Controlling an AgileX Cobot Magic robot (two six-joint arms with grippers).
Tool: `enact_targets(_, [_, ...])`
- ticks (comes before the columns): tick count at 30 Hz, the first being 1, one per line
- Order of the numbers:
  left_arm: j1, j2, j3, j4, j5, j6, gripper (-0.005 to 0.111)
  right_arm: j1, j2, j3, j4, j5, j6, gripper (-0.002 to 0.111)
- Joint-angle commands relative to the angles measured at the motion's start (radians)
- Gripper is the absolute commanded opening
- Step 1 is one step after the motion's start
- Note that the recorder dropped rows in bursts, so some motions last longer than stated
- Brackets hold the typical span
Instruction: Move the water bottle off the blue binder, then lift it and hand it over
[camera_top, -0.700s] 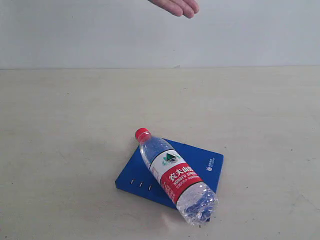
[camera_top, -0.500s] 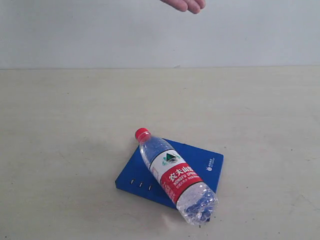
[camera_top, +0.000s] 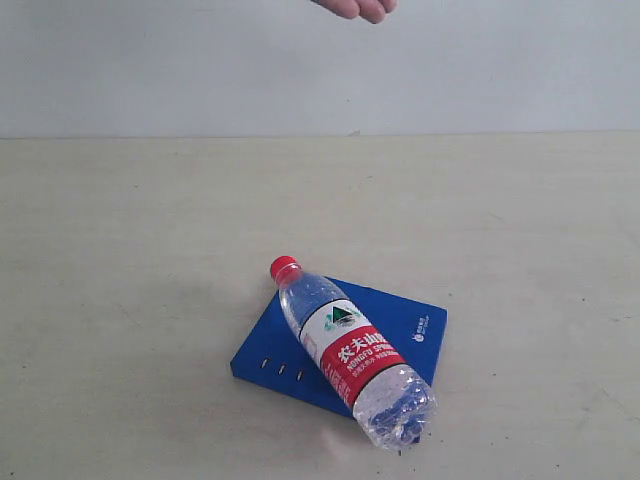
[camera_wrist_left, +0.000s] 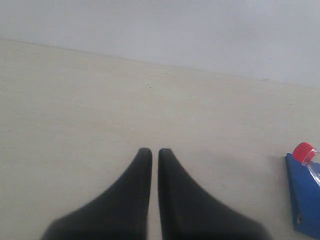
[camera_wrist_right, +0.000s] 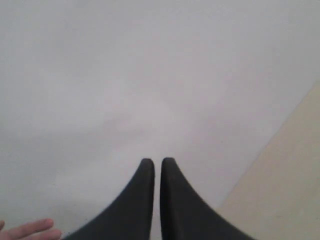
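The water bottle (camera_top: 350, 350), clear with a red cap and a red-and-white label, lies on its side across the blue binder (camera_top: 405, 320) on the table. Its cap points to the back left and its base overhangs the binder's front edge. In the left wrist view the red cap of the water bottle (camera_wrist_left: 304, 152) and a corner of the blue binder (camera_wrist_left: 303, 197) show at the edge. My left gripper (camera_wrist_left: 151, 152) is shut, empty, over bare table away from them. My right gripper (camera_wrist_right: 154, 162) is shut, empty, facing the white wall. Neither gripper shows in the exterior view.
A person's fingertips (camera_top: 358, 8) hang at the top edge of the exterior view, above the far side of the table, and the fingers (camera_wrist_right: 27, 230) also show in the right wrist view. The beige table (camera_top: 150, 250) meets a white wall at the back.
The hand at the top has drifted slightly left and stays mostly out of frame. Bottle and binder have not moved.
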Motion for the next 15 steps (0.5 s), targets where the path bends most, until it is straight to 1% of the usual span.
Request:
enact_targets(1, [-0.001,-0.003,-0.001,-0.012,-0.006,0.002,0.004,0.0,-0.005,-0.001,-0.001,0.001,0.113,0.001])
enact_targets(5, [-0.001,-0.003,-0.001,-0.012,-0.006,0.002,0.004,0.0,-0.005,-0.001,-0.001,0.025,0.145,0.001])
enact_targets(9, [-0.001,-0.003,-0.001,-0.012,-0.006,0.002,0.004,0.005,-0.005,-0.001,-0.005,0.067,0.277,0.001])
enact_targets(11, [-0.001,-0.003,-0.001,-0.012,-0.006,0.002,0.004,0.059,-0.005,-0.005,-0.052,0.162,0.229,0.001])
enact_targets(12, [-0.001,-0.003,-0.001,-0.012,-0.006,0.002,0.004,0.131,-0.005,-0.041,-0.06,0.236,0.115,0.001])
enact_targets(13, [-0.001,-0.003,-0.001,-0.012,-0.006,0.002,0.004,0.174,0.004,-0.058,-0.058,0.255,0.037,0.001])
enact_targets(14, [-0.001,-0.003,-0.001,-0.012,-0.006,0.002,0.004,0.259,0.058,-0.095,-0.049,0.259,-0.08,0.001])
enact_targets(15, [-0.001,-0.003,-0.001,-0.012,-0.006,0.002,0.004,0.307,0.1,-0.115,-0.049,0.259,-0.128,0.001])
